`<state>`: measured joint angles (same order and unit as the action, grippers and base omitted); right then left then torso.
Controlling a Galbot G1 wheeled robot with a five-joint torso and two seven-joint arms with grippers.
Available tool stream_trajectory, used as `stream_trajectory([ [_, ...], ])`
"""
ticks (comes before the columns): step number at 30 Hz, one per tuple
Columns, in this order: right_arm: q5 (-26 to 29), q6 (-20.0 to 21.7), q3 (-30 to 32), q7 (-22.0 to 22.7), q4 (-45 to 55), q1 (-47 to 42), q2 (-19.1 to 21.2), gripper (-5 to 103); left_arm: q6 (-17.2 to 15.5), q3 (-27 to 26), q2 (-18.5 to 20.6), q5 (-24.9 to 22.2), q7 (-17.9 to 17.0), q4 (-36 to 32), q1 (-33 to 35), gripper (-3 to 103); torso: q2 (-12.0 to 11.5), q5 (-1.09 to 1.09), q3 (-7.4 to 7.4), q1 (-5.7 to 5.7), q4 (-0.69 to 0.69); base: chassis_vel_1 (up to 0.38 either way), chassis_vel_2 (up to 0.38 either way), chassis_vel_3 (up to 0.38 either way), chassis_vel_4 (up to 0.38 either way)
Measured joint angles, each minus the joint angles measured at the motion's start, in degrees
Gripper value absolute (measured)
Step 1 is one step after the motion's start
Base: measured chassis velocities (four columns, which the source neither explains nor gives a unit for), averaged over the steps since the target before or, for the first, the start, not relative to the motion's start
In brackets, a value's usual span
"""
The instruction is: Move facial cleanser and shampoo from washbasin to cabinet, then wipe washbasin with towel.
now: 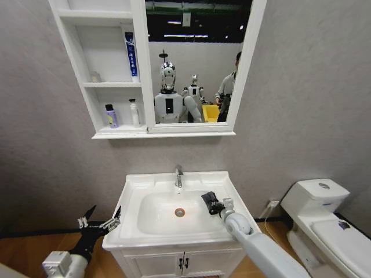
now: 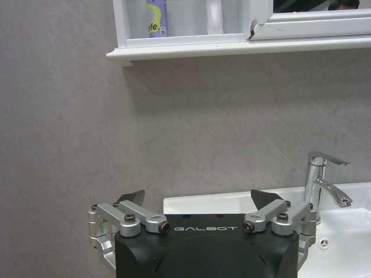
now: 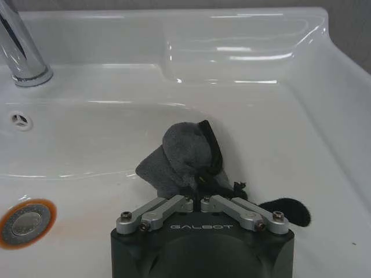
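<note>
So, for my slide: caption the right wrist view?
Right gripper shut on the towel, pressing it against the washbasin.

Washbasin (image 3: 243, 63): glossy white ceramic, smooth, with bright reflections. Tap (image 2: 322, 179): polished chrome metal, mirror-bright. Drain (image 3: 26, 223): dull metal disc within an orange ring. Towel (image 3: 185, 159): dark grey cloth, matt, soft and fuzzy, bunched between the closed fingers of the right hand (image 3: 200, 200). Right hand: matt black plastic body, brushed silver metal linkages with dark screws. Left hand (image 2: 197, 200): same matt black casing and silver metal links, black fingertips set wide apart. Cabinet (image 1: 139, 63): smooth white painted frame, semi-gloss, with a reflective glass mirror panel. Wall (image 2: 203, 127): grey, matt, faintly textured. Floor (image 1: 29, 249): wood-look, brown, slight sheen.
</note>
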<state>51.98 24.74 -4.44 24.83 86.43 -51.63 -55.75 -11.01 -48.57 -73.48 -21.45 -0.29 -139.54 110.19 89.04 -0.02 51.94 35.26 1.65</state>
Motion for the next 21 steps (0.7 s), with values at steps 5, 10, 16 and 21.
stream_trajectory([
  [5,3.83,0.42,-3.36,0.16,-5.62,4.59,-2.83,1,0.00,0.00,0.00,0.00,0.00,0.00,0.00,100,0.00,0.00,0.00,0.00,0.00,0.000,0.000,0.000,0.000],
  [10,6.93,0.82,-6.18,-0.36,-10.50,8.80,-7.85,1,0.00,0.00,0.00,0.00,0.00,0.00,0.00,100,0.00,0.01,0.02,0.01,0.05,0.000,0.000,0.000,0.000],
  [16,13.96,1.77,-11.45,-0.84,-17.50,14.65,-16.76,1,0.00,0.00,0.00,0.00,0.00,0.00,0.00,100,-0.01,0.01,0.02,0.02,0.00,0.000,0.000,0.000,0.000],
  [21,17.20,1.87,-13.61,-1.22,-22.11,16.34,-20.89,1,0.00,0.00,0.00,0.00,0.00,0.00,0.00,100,-0.01,0.00,0.01,0.01,0.01,0.000,0.000,0.000,0.000],
])
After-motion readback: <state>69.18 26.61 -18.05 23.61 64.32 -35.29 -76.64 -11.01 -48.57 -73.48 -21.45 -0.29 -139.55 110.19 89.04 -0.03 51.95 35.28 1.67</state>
